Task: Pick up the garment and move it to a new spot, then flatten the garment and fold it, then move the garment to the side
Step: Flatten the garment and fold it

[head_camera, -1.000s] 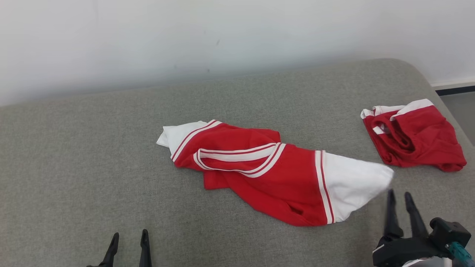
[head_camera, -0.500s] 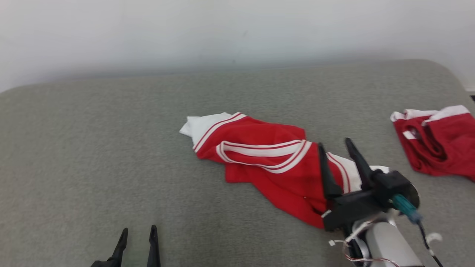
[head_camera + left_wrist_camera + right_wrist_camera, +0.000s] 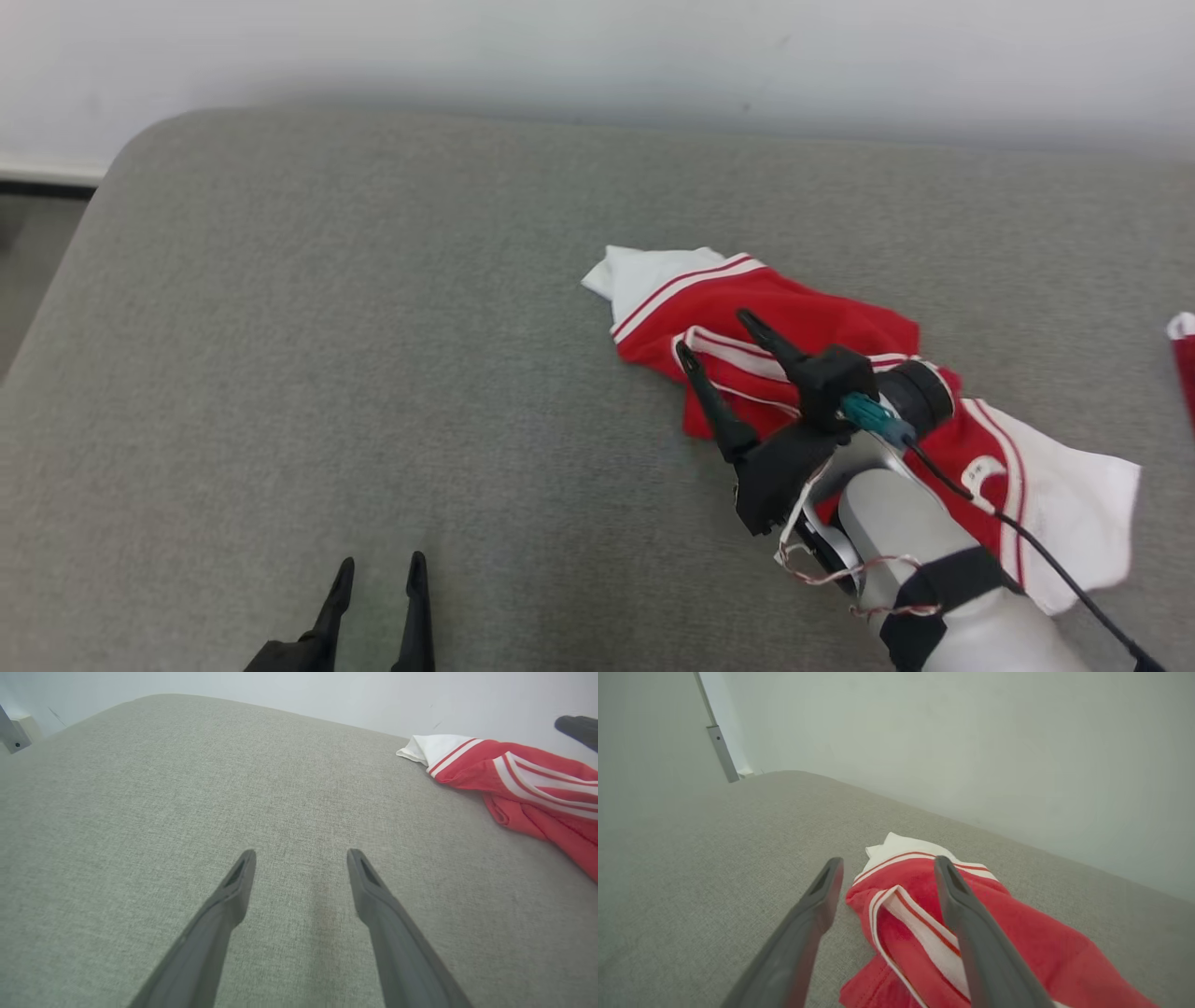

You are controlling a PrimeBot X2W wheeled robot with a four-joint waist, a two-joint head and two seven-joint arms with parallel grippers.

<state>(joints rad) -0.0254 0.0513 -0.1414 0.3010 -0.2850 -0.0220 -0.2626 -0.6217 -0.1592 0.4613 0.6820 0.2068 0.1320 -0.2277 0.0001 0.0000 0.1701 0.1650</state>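
Head view: the garment (image 3: 840,322) lies crumpled on the grey cushion (image 3: 373,327), directly under the right pincer (image 3: 711,331). It is neither flattened nor folded, so most of the task seems left. That pincer hovers open and empty, its arm angled forward-left. The left pincer (image 3: 381,560), also open, sits well apart.

The right arm (image 3: 920,546) hides the garment's (image 3: 840,315) middle; the frame edge cuts another red cloth (image 3: 1185,366).

Head above, wrists low, common garment (image 3: 840,317)
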